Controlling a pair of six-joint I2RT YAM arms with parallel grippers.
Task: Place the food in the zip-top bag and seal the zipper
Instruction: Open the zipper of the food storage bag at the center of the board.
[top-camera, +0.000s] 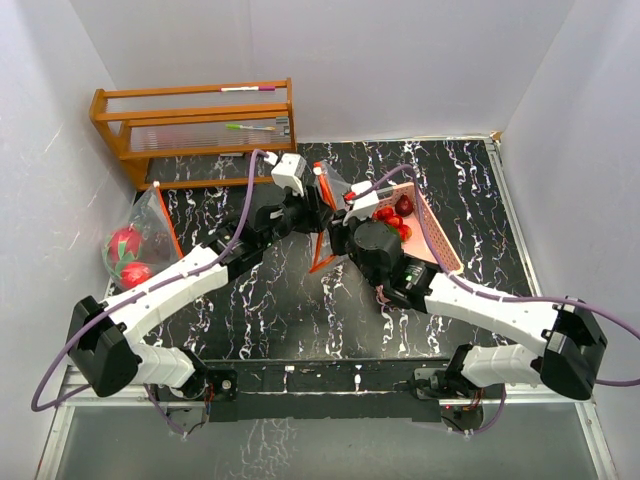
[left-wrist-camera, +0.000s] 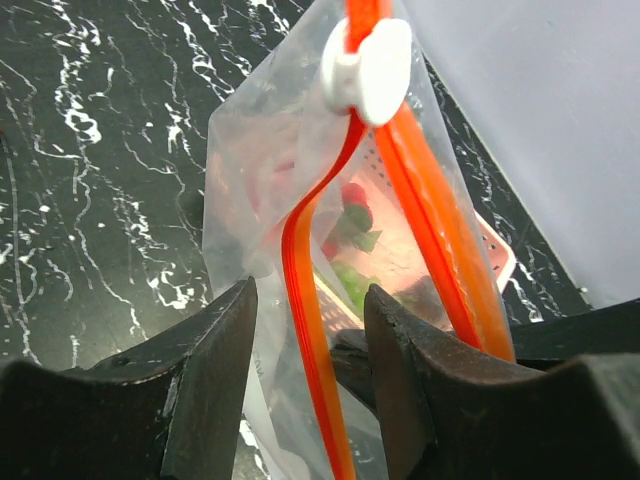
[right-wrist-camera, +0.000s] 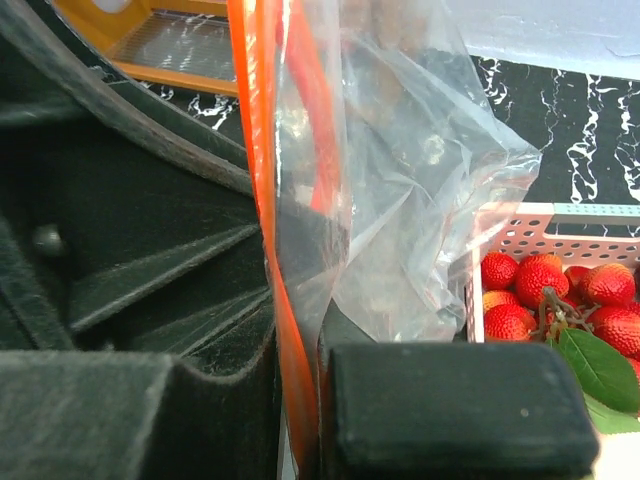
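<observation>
Overhead view of a black marbled table (top-camera: 280, 310) with two robot arms meeting near its middle over a clear zip-top bag (right-wrist-camera: 420, 180), which they hold up off the surface.

The right gripper (right-wrist-camera: 300, 400) is clenched on the bag's orange zipper strip (left-wrist-camera: 310, 330). The strip runs pinched between its two dark pads, and the clear film billows out to one side.

The left gripper (left-wrist-camera: 310, 295) has its fingers apart, one on each side of one track of the same strip (not pressing it). A white slider (left-wrist-camera: 367, 70) sits on the zipper just beyond them. Whether anything lies inside this bag cannot be told, because the film is glossy and the basket shows through it.

A pink mesh basket (top-camera: 435, 235) stands toward the table's right edge, just beside the held bag. It holds red bumpy fruits (right-wrist-camera: 540, 285) with green leaves, and the right arm partly hides it.

At the left edge lies a second zip-top bag (top-camera: 150, 235) containing a dragon fruit (top-camera: 125, 243) and a red apple (top-camera: 135, 274). Its mouth is hard to make out.

A wooden rack (top-camera: 190, 125) stands in the far left corner.
</observation>
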